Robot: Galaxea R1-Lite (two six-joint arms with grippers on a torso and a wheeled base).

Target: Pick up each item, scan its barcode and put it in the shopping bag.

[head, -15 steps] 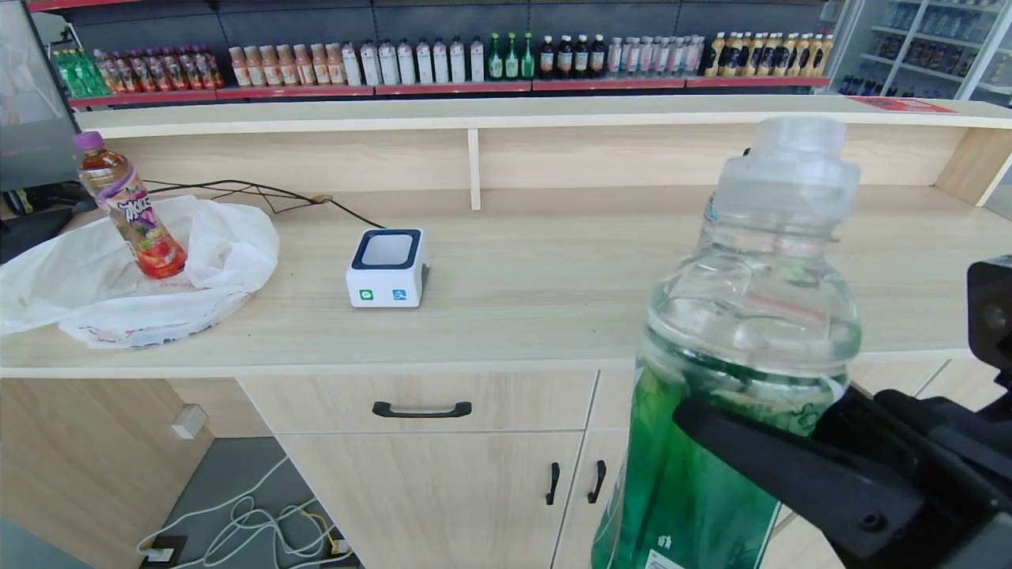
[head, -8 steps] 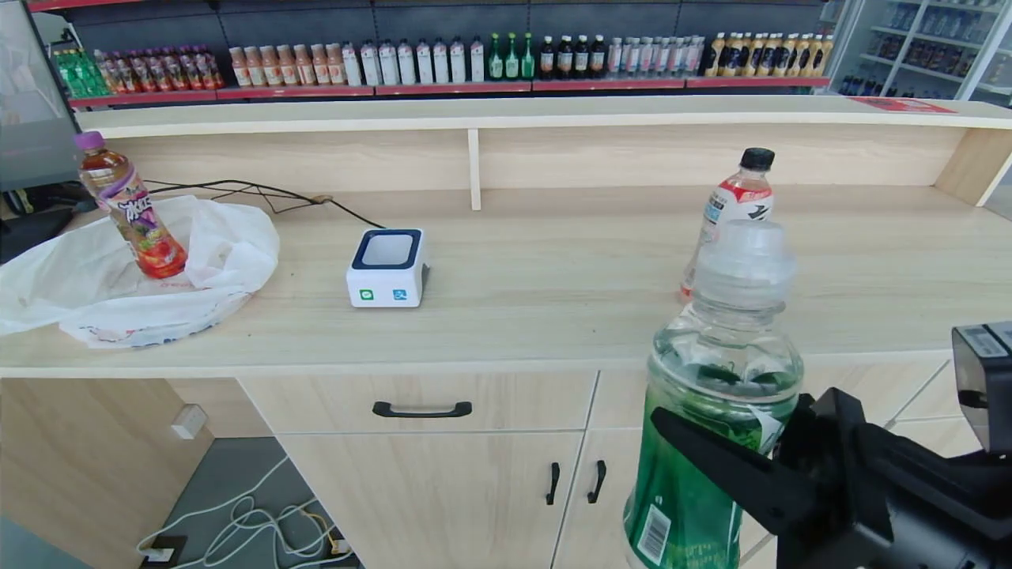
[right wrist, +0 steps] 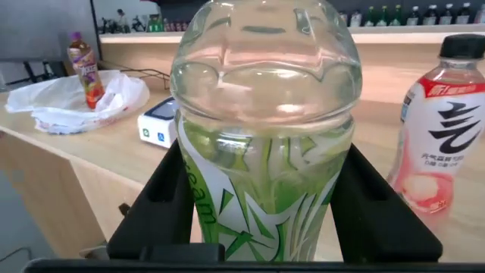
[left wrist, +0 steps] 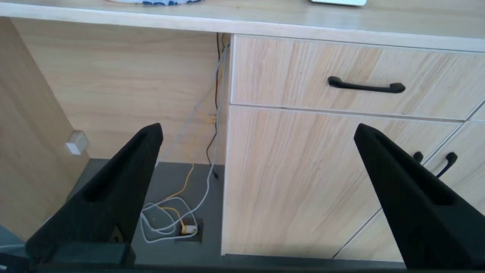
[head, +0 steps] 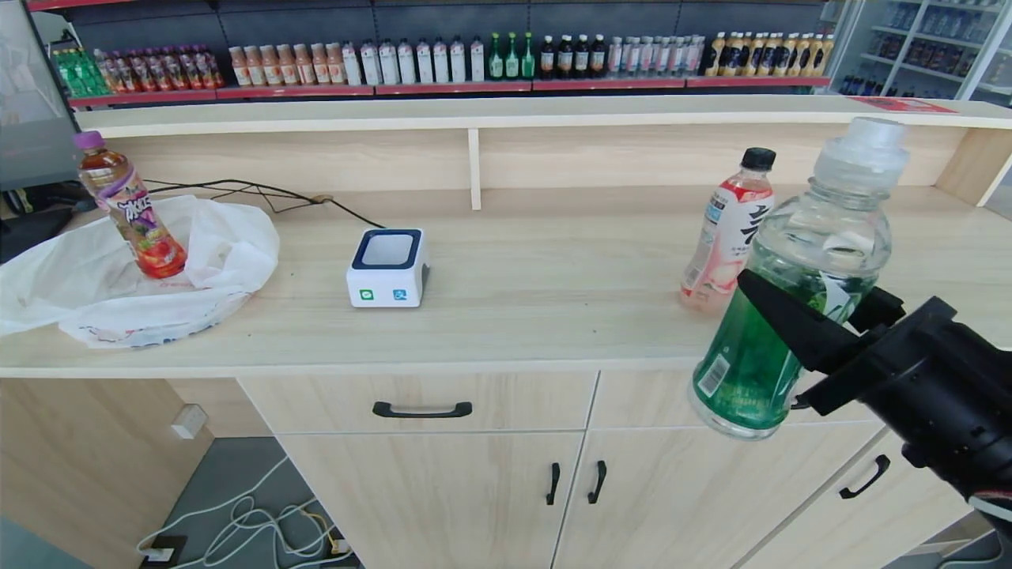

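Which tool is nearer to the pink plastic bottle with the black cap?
Right. The right tool holds a green plastic bottle beside the pink bottle; the left tool is low, facing the wooden cabinet.

The right arm (head: 933,379) is held out low on the robot's right side, with the wrist angled so that the right gripper (head: 814,304) is pointed up and toward the left. Its two black fingers (head: 779,316) are pressed against opposite sides of the green bottle (head: 747,367), which is held tilted, cap uppermost. The left gripper (left wrist: 258,135) is held level, with its fingers spread wide apart.
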